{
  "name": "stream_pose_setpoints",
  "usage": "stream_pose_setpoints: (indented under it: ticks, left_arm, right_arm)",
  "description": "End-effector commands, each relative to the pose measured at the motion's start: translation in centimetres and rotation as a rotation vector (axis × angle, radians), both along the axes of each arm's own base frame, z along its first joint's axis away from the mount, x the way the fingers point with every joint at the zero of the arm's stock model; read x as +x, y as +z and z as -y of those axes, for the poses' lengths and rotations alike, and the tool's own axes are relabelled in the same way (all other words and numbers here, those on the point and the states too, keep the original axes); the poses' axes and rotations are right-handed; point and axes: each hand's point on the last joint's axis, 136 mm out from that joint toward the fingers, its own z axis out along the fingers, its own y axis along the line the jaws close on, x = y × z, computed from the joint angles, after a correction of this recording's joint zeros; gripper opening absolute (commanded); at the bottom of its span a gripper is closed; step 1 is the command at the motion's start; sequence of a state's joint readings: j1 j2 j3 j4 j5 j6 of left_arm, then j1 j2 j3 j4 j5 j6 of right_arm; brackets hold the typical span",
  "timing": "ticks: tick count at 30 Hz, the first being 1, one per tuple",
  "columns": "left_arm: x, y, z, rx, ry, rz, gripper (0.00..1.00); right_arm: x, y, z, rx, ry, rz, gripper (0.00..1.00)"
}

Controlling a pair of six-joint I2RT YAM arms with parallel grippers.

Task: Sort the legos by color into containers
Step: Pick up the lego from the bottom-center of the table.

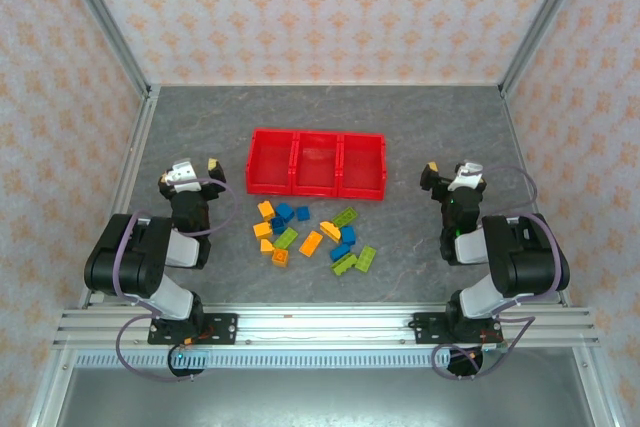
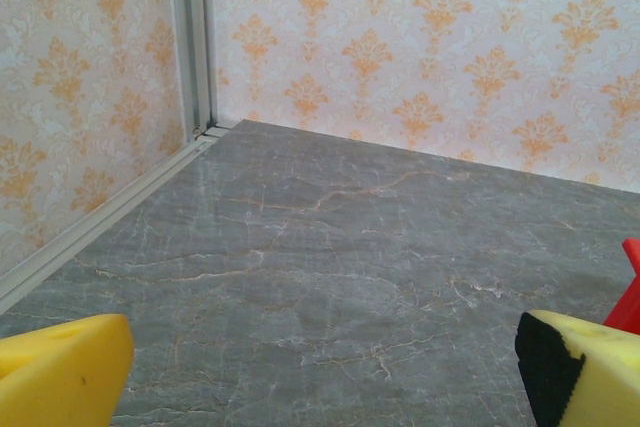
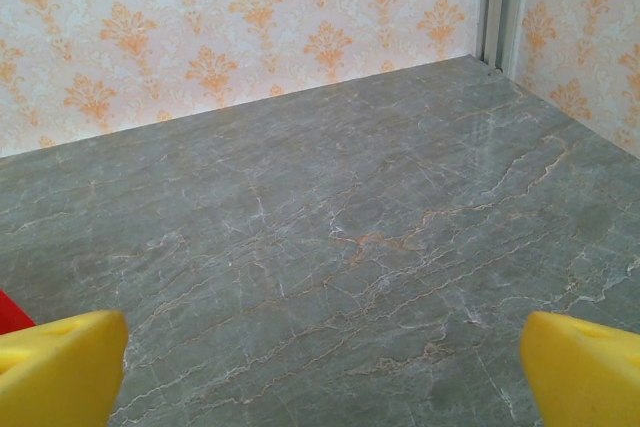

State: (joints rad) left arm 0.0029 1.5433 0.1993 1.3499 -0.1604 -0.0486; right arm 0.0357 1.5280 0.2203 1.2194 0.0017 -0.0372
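At the bottom of the overhead frame the two arms are sitting folded, the left gripper [image 1: 190, 171] at centre left and the right gripper [image 1: 450, 173] at centre right both spreading their yellow pads wide and carrying nothing. Between them, just below centre, the legos [image 1: 315, 237] are lying mixed on the grey table [image 1: 200, 117], while the containers [image 1: 270, 187] just above are showing bare floors. By my judgement, every brick is awaiting sorting.
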Motion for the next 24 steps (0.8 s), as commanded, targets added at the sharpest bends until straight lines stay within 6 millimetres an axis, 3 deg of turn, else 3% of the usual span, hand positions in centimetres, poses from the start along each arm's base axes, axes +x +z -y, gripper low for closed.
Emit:
stream_pose_setpoints:
  ticks: [1,8,14,17,20,24]
  left_arm:
    - [0.0,0.3,0.1,-0.003,0.0,0.01,1.0]
    - [-0.2,0.4,-0.1,0.008,0.036,0.012,1.0]
    - [-1.8,2.8,-0.6,0.022,0.117,0.058,1.0]
    - [-2.8,6.2,0.7,0.044,0.158,0.101,1.0]
    - [-1.9,8.5,2.4,-0.128,0.104,0.027,0.99]
    - [-1.9,11.1,5.6,-0.329,-0.06,-0.086,0.99]
  right_arm:
    - [0.4,0.9,0.4,0.006,-0.021,0.027,1.0]
    - [-0.3,1.3,1.3,0.003,-0.095,0.051,1.0]
    - [-2.2,2.4,2.6,0.022,-0.203,0.115,1.0]
    - [-3.4,4.8,2.7,-0.006,-0.276,0.144,1.0]
    - [-2.5,7.2,3.9,0.334,-0.377,0.033,1.0]
    - [-1.9,11.2,0.1,0.508,-0.164,-0.095,1.0]
